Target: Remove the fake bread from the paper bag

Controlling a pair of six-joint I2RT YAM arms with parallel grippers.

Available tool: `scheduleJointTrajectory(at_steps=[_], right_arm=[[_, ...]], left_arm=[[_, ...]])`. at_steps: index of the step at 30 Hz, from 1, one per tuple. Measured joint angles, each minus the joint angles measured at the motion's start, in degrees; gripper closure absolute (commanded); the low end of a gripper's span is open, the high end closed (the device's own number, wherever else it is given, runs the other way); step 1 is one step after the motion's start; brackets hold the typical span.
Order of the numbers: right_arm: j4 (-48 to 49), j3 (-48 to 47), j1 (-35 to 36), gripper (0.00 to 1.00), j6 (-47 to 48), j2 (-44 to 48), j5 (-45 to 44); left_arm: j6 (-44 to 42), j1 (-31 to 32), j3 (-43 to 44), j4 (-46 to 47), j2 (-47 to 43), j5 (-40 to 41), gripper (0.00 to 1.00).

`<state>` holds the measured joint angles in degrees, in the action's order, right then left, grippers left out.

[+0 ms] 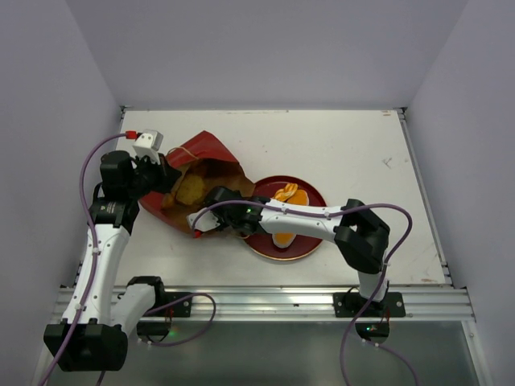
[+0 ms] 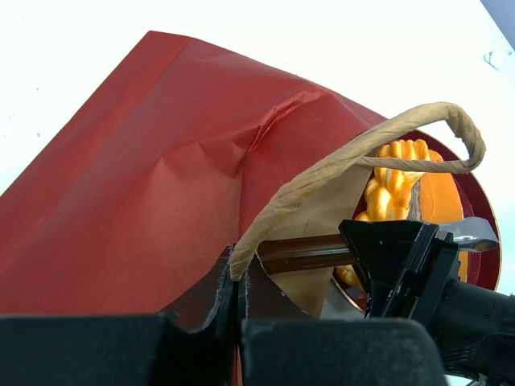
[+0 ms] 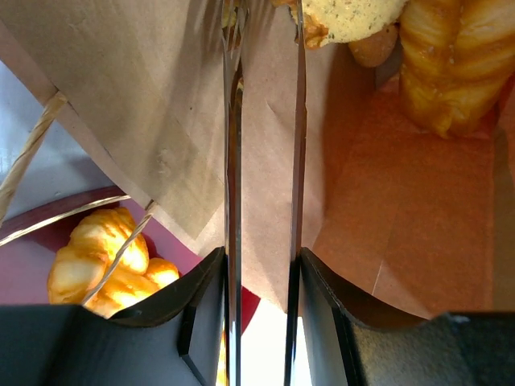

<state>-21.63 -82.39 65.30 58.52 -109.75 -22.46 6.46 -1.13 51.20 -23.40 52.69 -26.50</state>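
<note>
Dark-red paper bag (image 1: 205,153) lay on its side on the table (image 1: 362,153), mouth against the plate (image 1: 302,245), with the left gripper fastened on the mouth and the right one reaching inside.
The left gripper (image 2: 239,277) had its fingers pressed together on the bag's rim at the foot of a cord handle (image 2: 338,161), on the side of the mouth away from the plate. The right gripper (image 1: 211,199) held its fingers (image 3: 201,305) a narrow gap apart, both inside the bag, reaching in past the edge of the mouth nearest the plate. Of the fake bread (image 3: 455,64), a twisted loaf and a round tan slice (image 3: 354,16) sat deep in the bag, away from the plate, and another golden piece (image 1: 288,194) lay on the plate.
</note>
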Motion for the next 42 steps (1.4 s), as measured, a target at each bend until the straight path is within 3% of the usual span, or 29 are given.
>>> scheduleJointTrajectory(at_steps=[30,36,42], right_arm=[[3.58,0.00,0.70,0.56,-0.02,-0.48,-2.58],[3.48,0.00,0.70,0.62,0.02,-1.81,-3.65],[3.10,-0.39,0.70,0.79,-0.44,-3.06,-4.17]], left_arm=[[0.00,0.00,0.00,0.00,-0.22,-0.35,1.00],[0.09,0.00,0.00,0.00,-0.22,-0.44,1.00],[0.26,0.00,-0.02,0.00,-0.22,-0.76,1.00]])
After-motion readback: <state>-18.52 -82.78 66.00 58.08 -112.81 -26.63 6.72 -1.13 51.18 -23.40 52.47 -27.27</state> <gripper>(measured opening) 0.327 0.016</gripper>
